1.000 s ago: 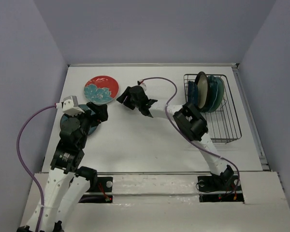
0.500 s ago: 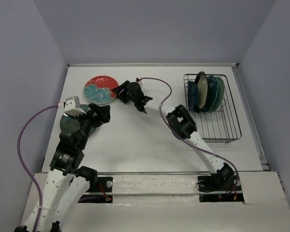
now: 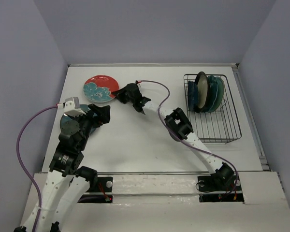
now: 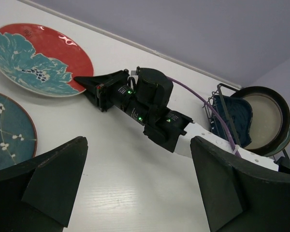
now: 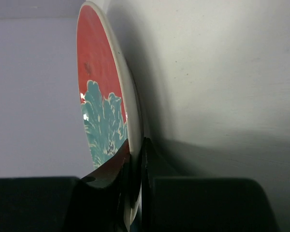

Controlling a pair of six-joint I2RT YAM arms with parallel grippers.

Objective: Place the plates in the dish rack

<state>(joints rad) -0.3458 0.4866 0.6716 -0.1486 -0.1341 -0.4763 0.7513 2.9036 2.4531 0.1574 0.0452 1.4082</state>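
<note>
**A:** Start nearest. What is the left gripper doing?

**B:** The left gripper (image 3: 100, 114) hangs with its jaws spread wide and nothing between them. It is well above the table (image 3: 135, 145), beside the blossom plate (image 3: 67, 125). That plate is dark teal with small white blossoms. It lies flat close to the table's left edge, partly under the left arm.

**A:** And the red plate?

**B:** The red plate (image 3: 100, 88) lies just beyond the blossom plate, on the left and near the rear wall. The right gripper (image 5: 135, 166) is clamped on its right-hand rim, with one finger on the painted face and the other under the lip against the tabletop. From above the plate looks flat. I cannot tell whether that edge is lifted at all.

**A:** How much room is there toward the rack?

**B:** White tabletop runs from the red plate across to the dish rack (image 3: 222, 130), crossed only by the right arm. The rack sits at the far right, its outer side close to the table's right edge. Four racked plates (image 3: 205, 92) stand on edge, packed together in its far end. The nearer half of the rack shows only wire.
</note>
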